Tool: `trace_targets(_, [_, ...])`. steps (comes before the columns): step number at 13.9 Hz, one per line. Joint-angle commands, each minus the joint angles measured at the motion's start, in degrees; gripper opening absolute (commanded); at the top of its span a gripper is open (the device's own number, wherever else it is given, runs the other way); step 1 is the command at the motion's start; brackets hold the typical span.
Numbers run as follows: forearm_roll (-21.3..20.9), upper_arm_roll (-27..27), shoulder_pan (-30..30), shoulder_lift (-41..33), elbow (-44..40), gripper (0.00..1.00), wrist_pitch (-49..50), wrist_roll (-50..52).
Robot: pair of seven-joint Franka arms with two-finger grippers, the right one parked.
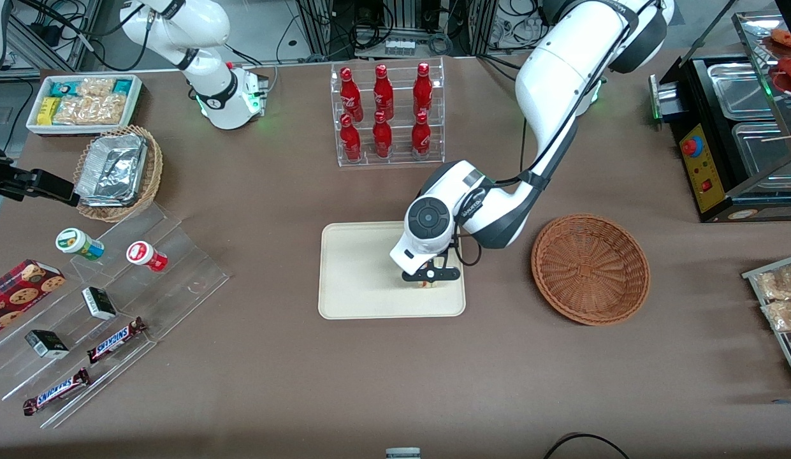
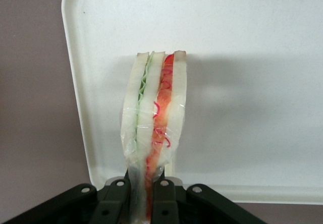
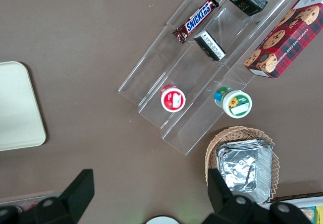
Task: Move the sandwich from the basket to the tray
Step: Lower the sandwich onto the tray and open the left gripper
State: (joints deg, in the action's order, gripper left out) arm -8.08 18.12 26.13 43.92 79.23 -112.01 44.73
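The sandwich (image 2: 154, 118), a plastic-wrapped wedge of pale bread with green and red filling, stands on edge in my left gripper (image 2: 144, 196), which is shut on its lower end. Both black fingers (image 2: 117, 199) press against the bread. The cream tray (image 2: 252, 57) lies directly under it. In the front view the gripper (image 1: 430, 278) hangs low over the tray (image 1: 357, 274), near the tray's edge that faces the basket. Only a sliver of the sandwich (image 1: 426, 284) shows under the hand there. The reddish-brown wicker basket (image 1: 589, 268) sits beside the tray with nothing in it.
A clear rack of red bottles (image 1: 385, 115) stands farther from the front camera than the tray. A stepped acrylic display (image 1: 115, 299), a foil-container basket (image 1: 118, 172) and a snack bin (image 1: 83, 102) lie toward the parked arm's end. A black appliance (image 1: 733, 140) and snack bags (image 1: 781, 299) lie toward the working arm's end.
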Motion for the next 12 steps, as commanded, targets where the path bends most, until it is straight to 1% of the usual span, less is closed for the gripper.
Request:
trace_targets(1, [-3.51, -0.27, 0.94, 1.43, -1.80, 0.00, -0.75, 3.33])
trace_targets(3, [-3.88, -0.27, 0.94, 2.22, -1.88, 0.00, -1.54, 3.69])
trace_targets(4, [-3.79, -0.19, 0.94, 2.31, -1.80, 0.09, -1.89, 3.69])
trace_targets(5, [-3.79, -0.19, 0.94, 2.31, -1.80, 0.41, -1.98, 3.52])
trace_targets(7, [-3.88, -0.19, 1.03, 2.31, -1.88, 1.00, -1.99, 3.60])
trace_targets(12, [-3.26, -0.19, 0.68, 1.35, -3.81, 1.00, -1.02, 4.04])
